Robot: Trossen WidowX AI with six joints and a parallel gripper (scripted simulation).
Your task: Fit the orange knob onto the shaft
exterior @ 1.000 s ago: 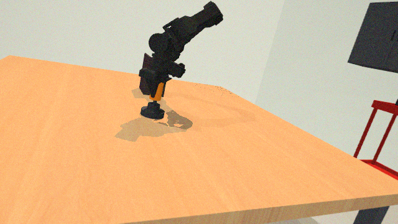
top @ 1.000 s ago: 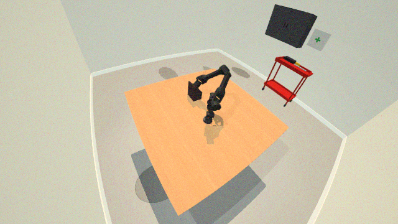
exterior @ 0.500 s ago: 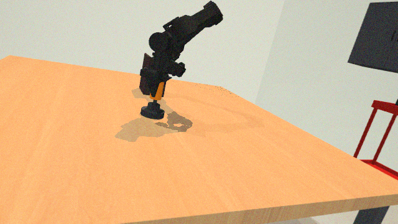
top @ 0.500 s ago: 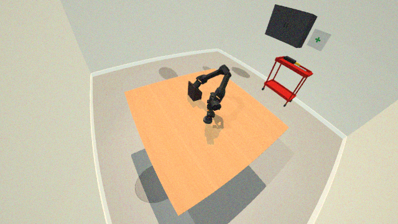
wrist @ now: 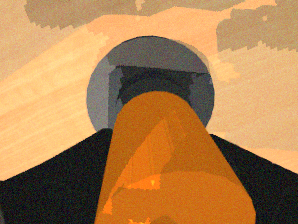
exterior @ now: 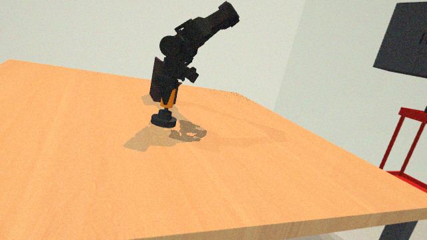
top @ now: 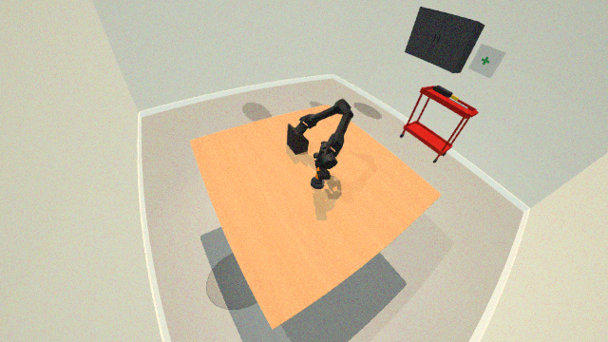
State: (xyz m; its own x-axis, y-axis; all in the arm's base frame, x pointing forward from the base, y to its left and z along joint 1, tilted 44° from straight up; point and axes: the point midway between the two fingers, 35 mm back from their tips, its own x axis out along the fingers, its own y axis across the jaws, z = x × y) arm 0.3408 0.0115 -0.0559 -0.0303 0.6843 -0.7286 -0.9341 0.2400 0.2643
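Note:
The orange knob point(exterior: 169, 102) point(wrist: 159, 150) is upright or nearly so between the fingers of my gripper point(exterior: 170, 99) point(wrist: 157, 140), which is shut on it. The round dark pedestal point(top: 316, 184) point(exterior: 163, 122) point(wrist: 98, 97) stands on the table directly below the knob. A short piece of the dark shaft point(exterior: 166, 109) shows between the knob's lower end and the pedestal's raised collar, so the knob is not down on the pedestal. The knob's hole and both flat sides are hidden.
The arm's dark base point(top: 297, 141) stands on the wooden table point(top: 266, 190) point(exterior: 233, 173), behind the pedestal in the exterior view. A red trolley point(top: 427, 138) and a dark wall cabinet point(top: 444, 40) are beyond the table.

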